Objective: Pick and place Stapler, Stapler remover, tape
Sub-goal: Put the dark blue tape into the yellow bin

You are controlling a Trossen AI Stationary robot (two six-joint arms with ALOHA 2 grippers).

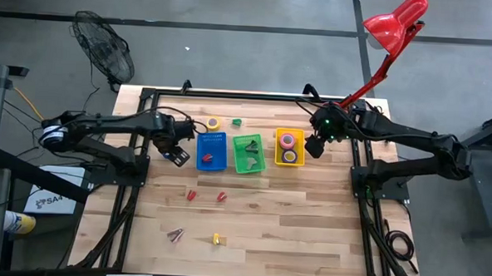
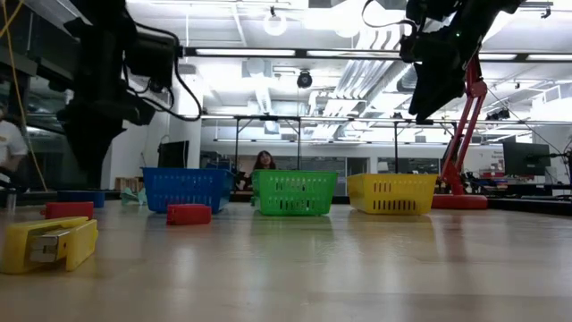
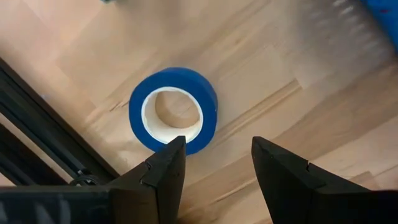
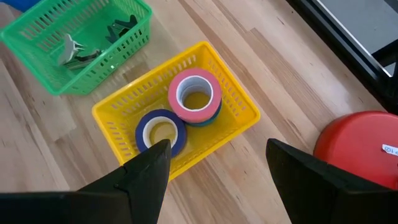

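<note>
Left wrist view showed the left hand (image 3: 214,163) spread empty above a blue ring-shaped tape roll (image 3: 173,110) lying flat on the wooden table (image 3: 311,118); off-centre, one finger could knock it aside.

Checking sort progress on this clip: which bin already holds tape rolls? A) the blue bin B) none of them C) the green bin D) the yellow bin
D: the right wrist view shows a pink roll and a blue-edged roll lying inside the yellow bin.
</note>
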